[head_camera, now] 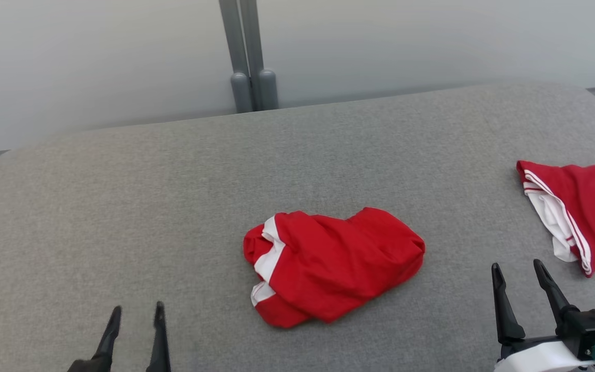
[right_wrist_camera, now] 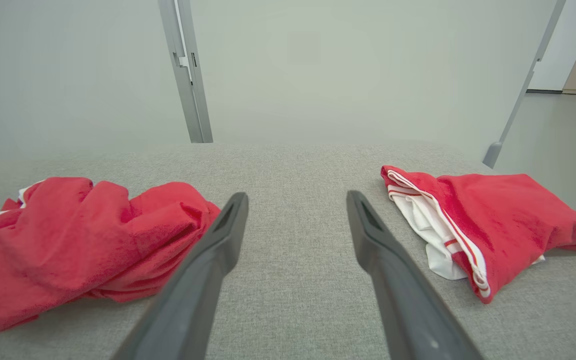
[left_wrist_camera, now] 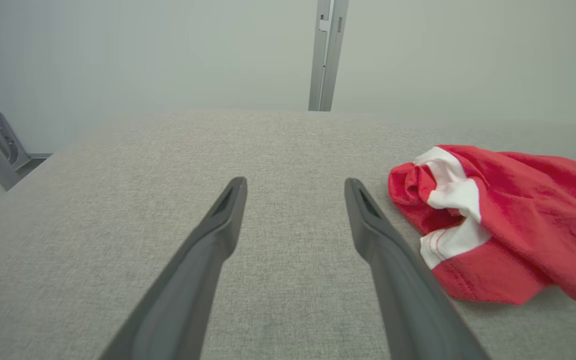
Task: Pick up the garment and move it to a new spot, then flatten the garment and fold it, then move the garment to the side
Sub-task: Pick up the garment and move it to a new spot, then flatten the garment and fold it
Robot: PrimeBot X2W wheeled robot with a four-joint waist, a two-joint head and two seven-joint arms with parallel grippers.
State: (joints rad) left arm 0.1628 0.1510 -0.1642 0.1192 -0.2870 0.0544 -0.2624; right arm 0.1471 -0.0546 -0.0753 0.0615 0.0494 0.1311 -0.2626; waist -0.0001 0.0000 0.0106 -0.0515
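At lower left of the head view we see the left hand (head_camera: 138,307), fingers apart, holding nothing, over the grey bench (head_camera: 122,206). Mid-bench we note the red garment (head_camera: 339,258), crumpled, white trim showing, touched by neither hand. At lower right is the right hand (head_camera: 516,264), fingers apart, empty, between it and a second red garment (head_camera: 592,201) at the right edge.

Head camera looks down from high on the grey surface (head_camera: 122,206), wall (head_camera: 96,62) up top. Left wrist camera rides low behind the left fingers (left_wrist_camera: 208,250), right wrist camera behind the right fingers (right_wrist_camera: 208,260), both facing that wall. All three catch the crumpled red garment (head_camera: 328,263), between the two pairs.
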